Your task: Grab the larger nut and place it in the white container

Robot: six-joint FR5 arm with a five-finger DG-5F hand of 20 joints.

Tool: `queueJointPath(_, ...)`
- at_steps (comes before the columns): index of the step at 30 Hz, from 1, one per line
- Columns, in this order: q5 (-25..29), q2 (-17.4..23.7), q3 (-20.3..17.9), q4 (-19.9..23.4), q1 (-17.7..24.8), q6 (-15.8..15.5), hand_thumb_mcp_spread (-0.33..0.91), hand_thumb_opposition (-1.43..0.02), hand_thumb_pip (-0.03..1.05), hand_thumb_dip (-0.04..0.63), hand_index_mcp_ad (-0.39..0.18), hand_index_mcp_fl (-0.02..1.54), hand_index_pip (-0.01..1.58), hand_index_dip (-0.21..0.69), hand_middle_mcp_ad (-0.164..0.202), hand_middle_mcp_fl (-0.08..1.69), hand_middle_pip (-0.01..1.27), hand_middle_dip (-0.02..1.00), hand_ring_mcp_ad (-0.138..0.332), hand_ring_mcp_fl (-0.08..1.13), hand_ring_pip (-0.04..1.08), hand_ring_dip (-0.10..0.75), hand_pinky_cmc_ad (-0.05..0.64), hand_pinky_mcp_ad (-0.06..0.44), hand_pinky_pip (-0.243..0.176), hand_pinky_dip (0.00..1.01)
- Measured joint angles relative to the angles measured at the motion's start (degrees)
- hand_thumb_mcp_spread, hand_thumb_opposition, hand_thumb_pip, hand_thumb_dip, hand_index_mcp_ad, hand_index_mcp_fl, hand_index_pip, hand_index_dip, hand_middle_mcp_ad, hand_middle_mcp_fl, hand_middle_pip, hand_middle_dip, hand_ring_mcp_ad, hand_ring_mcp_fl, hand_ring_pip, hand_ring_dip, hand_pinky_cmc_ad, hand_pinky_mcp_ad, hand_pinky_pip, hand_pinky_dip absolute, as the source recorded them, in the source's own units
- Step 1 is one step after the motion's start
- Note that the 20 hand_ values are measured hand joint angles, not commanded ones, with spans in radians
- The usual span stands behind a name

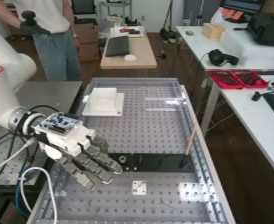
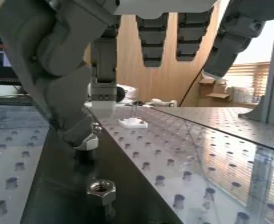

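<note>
wrist view: the larger nut (image 2: 101,189) lies flat on the black strip (image 2: 58,187). the hand (image 2: 152,42) is mostly closed, thumb and index finger bent toward each other, presumably for a pinch before transfer to the white container (image 1: 104,102).

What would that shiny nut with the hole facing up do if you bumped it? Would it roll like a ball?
Probably not: the nut lies flat on the black strip, so it would likely slide. Being shiny metal, it's probably stiff, and might feel slippery.
</note>
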Motion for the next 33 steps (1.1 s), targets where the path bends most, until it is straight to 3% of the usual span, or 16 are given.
queueJointPath(14,-0.52,-1.93,0.76,1.04,-0.69,-0.08,0.32,-0.86,0.72,0.171,-0.227,0.09,1.56,0.061,0.098,0.01,0.14,0.17,0.169,0.00,0.10,0.059,0.360,0.265,-0.124,0.47)
queueJointPath(33,0.09,-1.42,0.33,0.95,0.15,0.98,0.34,-0.89,0.73,0.190,-0.227,0.12,1.56,0.061,0.096,0.01,0.14,0.17,0.161,0.00,0.13,0.059,0.356,0.265,-0.124,0.51)
